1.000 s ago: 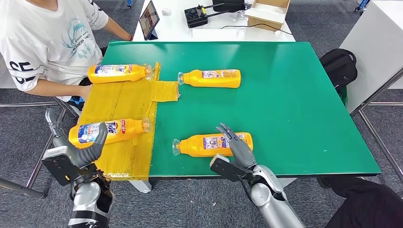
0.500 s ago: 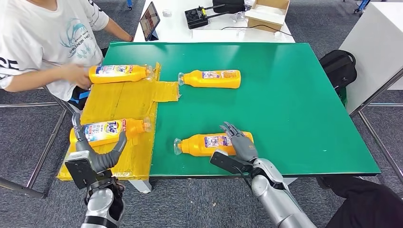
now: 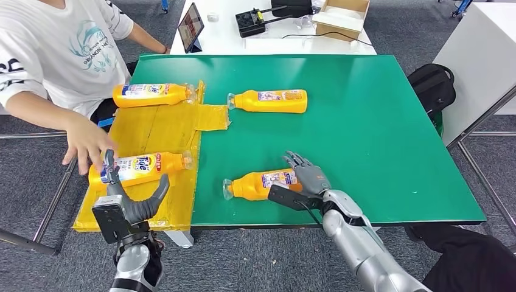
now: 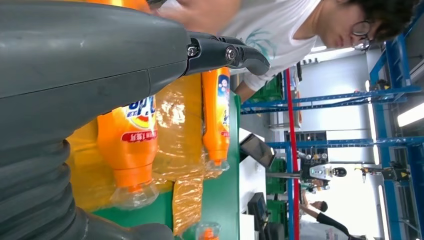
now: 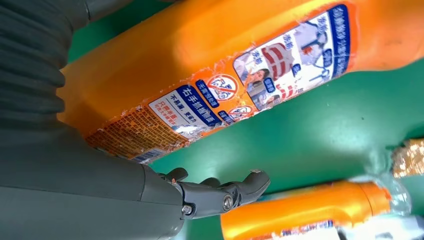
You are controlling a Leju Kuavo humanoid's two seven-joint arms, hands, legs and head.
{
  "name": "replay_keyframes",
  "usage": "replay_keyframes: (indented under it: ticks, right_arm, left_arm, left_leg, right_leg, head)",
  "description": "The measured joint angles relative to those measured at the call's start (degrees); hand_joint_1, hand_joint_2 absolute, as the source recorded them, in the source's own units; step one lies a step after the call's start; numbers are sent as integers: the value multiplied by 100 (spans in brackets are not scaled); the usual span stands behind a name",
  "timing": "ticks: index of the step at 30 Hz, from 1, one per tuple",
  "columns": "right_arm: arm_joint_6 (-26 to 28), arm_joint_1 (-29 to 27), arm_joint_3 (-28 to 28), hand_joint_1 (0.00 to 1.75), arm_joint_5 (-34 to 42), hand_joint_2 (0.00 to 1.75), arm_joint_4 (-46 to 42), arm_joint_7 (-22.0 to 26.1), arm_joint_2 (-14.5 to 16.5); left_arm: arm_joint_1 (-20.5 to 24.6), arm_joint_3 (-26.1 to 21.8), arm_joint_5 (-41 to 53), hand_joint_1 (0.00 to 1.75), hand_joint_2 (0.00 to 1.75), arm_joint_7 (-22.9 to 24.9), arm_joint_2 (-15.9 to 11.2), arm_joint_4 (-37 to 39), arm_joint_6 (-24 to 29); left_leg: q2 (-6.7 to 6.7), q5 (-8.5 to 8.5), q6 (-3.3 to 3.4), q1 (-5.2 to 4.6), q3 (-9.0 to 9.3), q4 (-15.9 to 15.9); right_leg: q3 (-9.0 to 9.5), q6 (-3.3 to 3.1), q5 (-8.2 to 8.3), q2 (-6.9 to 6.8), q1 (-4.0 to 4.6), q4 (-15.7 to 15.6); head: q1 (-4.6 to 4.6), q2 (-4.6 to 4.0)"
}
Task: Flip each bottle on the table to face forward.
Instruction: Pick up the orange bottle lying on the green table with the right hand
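The near bottle lies on its side on the green bench, long axis running left-right, clear cap to the left. The right robot hand rests over its base end, fingers spread, not closed around it. The right wrist view shows its back label facing up. The left robot hand hovers open just short of the front-left bottle, which lies on yellow sheeting with cap pointing right. A person's hand reaches toward that bottle's base.
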State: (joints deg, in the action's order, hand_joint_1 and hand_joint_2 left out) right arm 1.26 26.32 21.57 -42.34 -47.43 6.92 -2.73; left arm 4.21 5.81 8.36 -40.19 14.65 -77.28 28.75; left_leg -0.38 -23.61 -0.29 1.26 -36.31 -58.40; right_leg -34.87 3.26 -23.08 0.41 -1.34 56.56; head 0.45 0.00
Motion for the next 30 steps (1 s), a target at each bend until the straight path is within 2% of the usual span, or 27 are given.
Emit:
replay_keyframes:
  ticks: [15,19,23,24,27,28,30]
  right_arm:
    - [-162,317,193,0,-26,175,400,-29,-59]
    - [-545,519,357,0,-24,175,568,13,-158]
    - [-1159,729,615,2,117,175,731,-3,-447]
    - [-1300,789,681,35,150,175,770,15,-521]
    - [-1529,939,858,161,232,175,937,40,-668]
    - [-1546,972,912,171,266,175,999,45,-695]
    - [-1574,1036,1021,171,350,175,1121,59,-734]
  left_arm:
    - [5,-20,-28,0,175,0,24,166,-14]
    - [30,-28,-59,0,175,0,56,298,-114]
    - [268,20,-16,0,175,2,146,756,-287]
    - [335,41,-17,0,175,2,170,871,-292]
    - [479,102,-57,0,175,2,209,1144,-288]
    - [514,121,-71,0,175,2,216,1218,-284]
    - [579,154,-102,0,175,2,227,1357,-282]
  left_leg:
    - [1,1,1,0,14,0]
    - [3,-3,3,-1,33,0]
    - [-15,-13,17,-2,57,0]
    - [-19,-11,18,-2,58,0]
    - [-16,-3,22,-3,59,-1]
    - [-14,-1,23,-3,60,-1]
    - [-8,-3,24,-2,63,-2]
  right_leg:
    - [16,0,1,0,0,-1]
    - [10,0,0,0,0,-6]
    - [9,6,-17,-4,0,-15]
    - [16,11,-15,-4,-1,-16]
    - [68,29,2,-3,-1,-23]
    - [81,30,6,-3,-1,-24]
    - [82,31,9,0,-1,-27]
  head:
    - [-1,0]
    - [-1,0]
    - [0,0]
    - [0,0]
    - [0,0]
    - [-1,0]
    - [0,0]
